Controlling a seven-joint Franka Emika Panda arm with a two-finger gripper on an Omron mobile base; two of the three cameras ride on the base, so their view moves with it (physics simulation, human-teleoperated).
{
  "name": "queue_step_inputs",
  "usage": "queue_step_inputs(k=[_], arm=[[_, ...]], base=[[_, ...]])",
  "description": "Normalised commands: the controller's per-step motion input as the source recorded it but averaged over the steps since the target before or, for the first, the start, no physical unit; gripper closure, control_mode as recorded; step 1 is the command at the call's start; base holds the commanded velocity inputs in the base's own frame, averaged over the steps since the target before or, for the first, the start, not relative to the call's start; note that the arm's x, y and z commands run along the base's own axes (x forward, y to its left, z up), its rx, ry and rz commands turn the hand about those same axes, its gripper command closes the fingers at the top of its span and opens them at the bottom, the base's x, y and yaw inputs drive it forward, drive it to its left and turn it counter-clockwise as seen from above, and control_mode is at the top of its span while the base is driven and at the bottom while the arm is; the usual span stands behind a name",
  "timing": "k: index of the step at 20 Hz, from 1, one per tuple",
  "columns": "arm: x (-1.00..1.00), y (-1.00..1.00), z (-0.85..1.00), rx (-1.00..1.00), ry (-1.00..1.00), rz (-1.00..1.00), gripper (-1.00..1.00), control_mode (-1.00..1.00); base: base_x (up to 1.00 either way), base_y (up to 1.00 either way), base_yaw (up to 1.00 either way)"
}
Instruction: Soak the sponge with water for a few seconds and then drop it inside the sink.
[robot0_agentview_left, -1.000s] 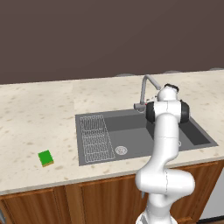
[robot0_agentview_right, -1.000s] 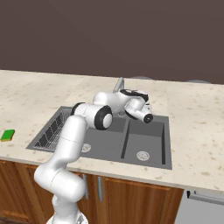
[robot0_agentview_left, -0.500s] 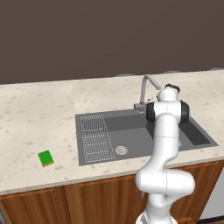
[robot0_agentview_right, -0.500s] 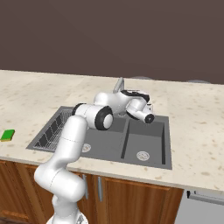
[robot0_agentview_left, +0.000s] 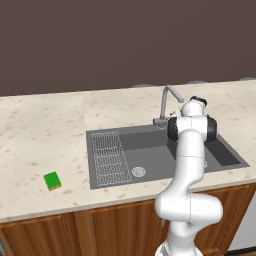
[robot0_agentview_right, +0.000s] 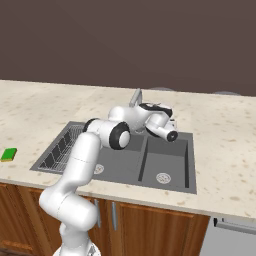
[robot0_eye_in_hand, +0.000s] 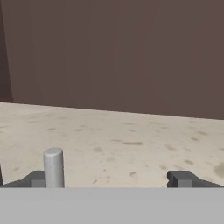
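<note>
Gripper (robot0_eye_in_hand: 111, 179) jaws stand spread wide with nothing between them; in the hand view the two dark fingertips (robot0_eye_in_hand: 181, 178) rise far apart at the bottom, facing a speckled beige counter (robot0_eye_in_hand: 131, 148) and a dark brown wall (robot0_eye_in_hand: 113, 52) behind it. An upright grey metal cylinder (robot0_eye_in_hand: 54, 167), seemingly part of the faucet, stands just beside the finger on that view's left, though whether it touches the finger cannot be told. From the base views, the hand sits at the back edge of the sink (robot0_agentview_left: 220, 150), close to the curved grey faucet (robot0_agentview_left: 167, 102), over the rear of the basins. The sponge (robot0_agentview_left: 52, 180) lies flat on the counter well to the left of the sink, beyond the ribbed drainboard (robot0_agentview_left: 108, 157), near the counter's front edge and far apart from the gripper; in the right base view it shows as a small green block (robot0_agentview_right: 8, 154) at the picture's left margin. A round silver drain (robot0_agentview_right: 163, 177) sits in the smaller basin, another (robot0_agentview_left: 138, 172) in the larger one.
</note>
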Motion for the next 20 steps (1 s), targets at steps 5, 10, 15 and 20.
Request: queue_step_inputs(k=[5, 10, 15, 20], arm=[[0.07, -0.18, 0.00, 0.00, 0.00, -0.07, -1.00, -1.00], [0.11, -0.21, 0.00, 0.00, 0.00, -0.11, -1.00, -1.00], [0.05, -0.32, 0.00, 0.00, 0.00, -0.08, -1.00, -1.00], [0.00, -0.26, 0.00, 0.00, 0.02, -0.03, -1.00, -1.00]], base=[[0.00, 0.00, 0.00], [0.00, 0.00, 0.00], [0.00, 0.00, 0.00], [0.00, 0.00, 0.00]])
